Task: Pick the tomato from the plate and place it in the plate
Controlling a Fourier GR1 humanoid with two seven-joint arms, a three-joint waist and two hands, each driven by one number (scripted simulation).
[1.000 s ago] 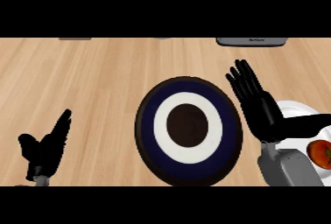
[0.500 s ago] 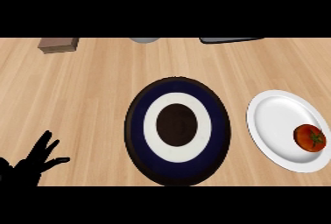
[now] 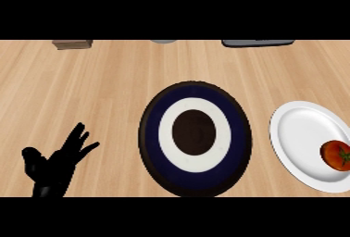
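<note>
A red tomato [image 3: 337, 155] lies on the right side of a white plate [image 3: 297, 139] at the right edge of the head view. A dark blue plate [image 3: 153, 139] with a white ring and a dark centre sits in the middle of the wooden counter. My left hand [image 3: 56, 163] rests open at the lower left, fingers up, well apart from both plates. My right hand does not show.
Along the counter's far edge sit a small brown block [image 3: 71, 44], a grey round object [image 3: 163, 41] and a dark flat object [image 3: 258, 43], all partly cut off. Bare wood lies between my left hand and the blue plate.
My right hand, over the white plate a second ago, has left the view. The view shifted slightly. My left hand stays open at the lower left.
</note>
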